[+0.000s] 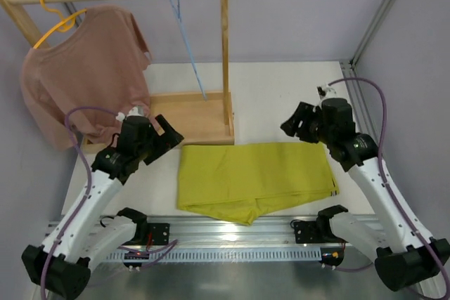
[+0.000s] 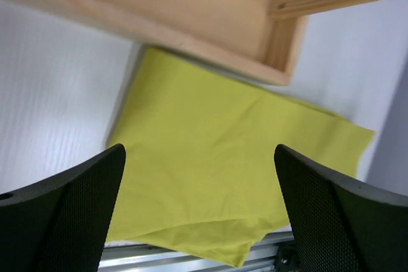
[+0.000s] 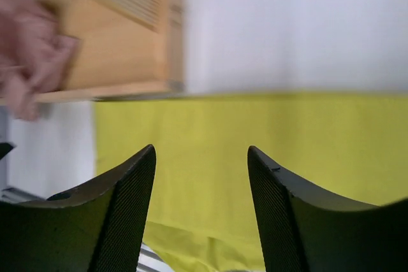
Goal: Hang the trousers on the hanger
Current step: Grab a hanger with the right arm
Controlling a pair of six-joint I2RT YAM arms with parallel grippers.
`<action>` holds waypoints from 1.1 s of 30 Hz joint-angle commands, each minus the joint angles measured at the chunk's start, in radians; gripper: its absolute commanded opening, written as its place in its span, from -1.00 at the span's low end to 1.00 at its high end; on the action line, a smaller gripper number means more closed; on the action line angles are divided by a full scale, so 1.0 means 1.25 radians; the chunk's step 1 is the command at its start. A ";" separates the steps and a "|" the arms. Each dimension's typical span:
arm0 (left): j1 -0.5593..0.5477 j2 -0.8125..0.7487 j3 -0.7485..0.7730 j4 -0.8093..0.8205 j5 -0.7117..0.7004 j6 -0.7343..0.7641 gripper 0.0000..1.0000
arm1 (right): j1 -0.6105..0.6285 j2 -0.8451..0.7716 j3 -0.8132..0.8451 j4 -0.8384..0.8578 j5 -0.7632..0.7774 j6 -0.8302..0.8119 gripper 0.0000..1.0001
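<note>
On the bench (image 1: 281, 89), between the two arms, the trousers (image 1: 256, 177) lie folded flat into a wide rectangle, with their far edge just beside the base of the wooden rack (image 1: 226, 68). The hanger (image 1: 188, 47) hangs from the rack's rod near the right post, well apart from the cloth. The left fingers (image 2: 70, 221) are spread wide near the far left corner of the trousers. The right fingers (image 3: 127, 214) are spread too, near the far right edge, and neither pair pinches anything. The step in hand seems to be the right arm's reach for the hanger. To lift the cloth well after that, I think each arm should come down on one end of the same long edge (the far one looks the tidiest). They should catch all layers together and lift evenly, so the fold does not fall open on the way to the hanger.
</note>
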 commanded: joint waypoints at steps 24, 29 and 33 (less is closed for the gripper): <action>0.003 -0.198 -0.050 0.055 0.333 0.069 0.97 | 0.585 0.656 1.052 0.048 0.418 -0.203 0.24; 0.003 -0.201 -0.069 0.070 0.351 0.065 0.97 | 0.612 0.687 1.040 0.075 0.493 -0.209 0.08; 0.003 -0.195 -0.069 0.063 0.341 0.072 0.96 | 0.616 0.708 1.052 0.077 0.559 -0.219 -0.13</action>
